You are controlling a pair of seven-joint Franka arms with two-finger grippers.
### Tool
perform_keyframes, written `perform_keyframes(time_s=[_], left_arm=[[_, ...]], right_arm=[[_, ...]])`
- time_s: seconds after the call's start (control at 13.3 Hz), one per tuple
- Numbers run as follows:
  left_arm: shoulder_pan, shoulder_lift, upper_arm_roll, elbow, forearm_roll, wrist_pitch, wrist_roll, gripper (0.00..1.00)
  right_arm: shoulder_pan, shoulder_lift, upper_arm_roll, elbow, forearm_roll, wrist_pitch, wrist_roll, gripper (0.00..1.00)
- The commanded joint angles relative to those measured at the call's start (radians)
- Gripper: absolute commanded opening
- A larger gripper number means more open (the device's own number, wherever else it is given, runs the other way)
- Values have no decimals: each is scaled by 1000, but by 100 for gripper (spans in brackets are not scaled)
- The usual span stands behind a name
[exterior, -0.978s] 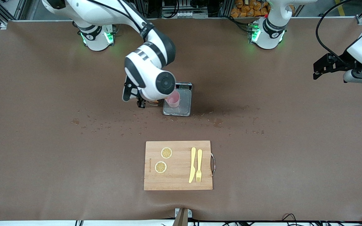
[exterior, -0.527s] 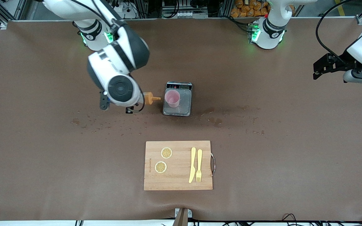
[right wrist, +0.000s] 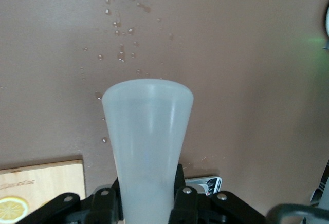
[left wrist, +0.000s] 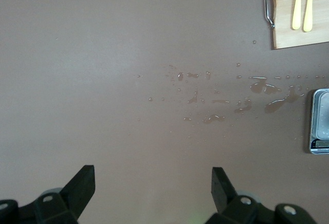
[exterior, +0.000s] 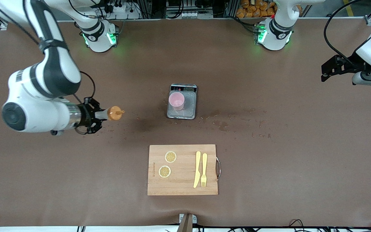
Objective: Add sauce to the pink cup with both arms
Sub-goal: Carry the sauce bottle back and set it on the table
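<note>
The pink cup [exterior: 176, 100] stands upright on the grey scale plate [exterior: 188, 111] at mid-table. My right gripper [exterior: 94, 115] is shut on the sauce bottle [exterior: 115, 113] and holds it level above the table, well off toward the right arm's end, with the orange nozzle cap pointing at the cup. In the right wrist view the whitish bottle [right wrist: 148, 147] fills the middle, clamped in the right gripper [right wrist: 148, 199]. My left gripper [exterior: 328, 72] waits open and empty over the left arm's end of the table; its fingers [left wrist: 82, 185] stand wide apart.
A wooden cutting board [exterior: 183, 183] lies nearer the camera, with two lemon slices [exterior: 170, 157], a yellow knife [exterior: 197, 169] and a fork [exterior: 204, 169]. Liquid drops [exterior: 108, 129] dot the brown table around the scale.
My right arm has swung away from the cup toward the right arm's end of the table, carrying the bottle with it. The cup now shows fully. The left arm has not moved.
</note>
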State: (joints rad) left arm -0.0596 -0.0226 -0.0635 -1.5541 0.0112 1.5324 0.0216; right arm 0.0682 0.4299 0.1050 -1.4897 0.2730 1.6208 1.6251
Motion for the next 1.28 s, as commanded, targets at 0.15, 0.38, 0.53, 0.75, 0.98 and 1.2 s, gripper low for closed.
perform_keyframes(time_s=[0.15,0.38,0.53,0.75,0.98,1.2], left_arm=[[7,-13,-1,-11,-22,9,3,100],[7,-13,-1,-11,-20,9,3,100],[9,-13,-1,-11,-22,9,3,100],[14,-11,-1,-11,-22,11,3,100],[21,-11,-2,-12,-30,15,3,100],[21,-11,-1,-12,-30,15,3,100]], right_arm=[[-215,21,16,-101,227,39,-359,0],[-312,72,18,-101,290,25,-515,0],[-398,133,18,-101,354,-18,-669,0],[-527,234,16,-93,423,-94,-890,0],[-580,282,16,-95,425,-140,-939,0],[-639,364,16,-96,428,-150,-1069,0]])
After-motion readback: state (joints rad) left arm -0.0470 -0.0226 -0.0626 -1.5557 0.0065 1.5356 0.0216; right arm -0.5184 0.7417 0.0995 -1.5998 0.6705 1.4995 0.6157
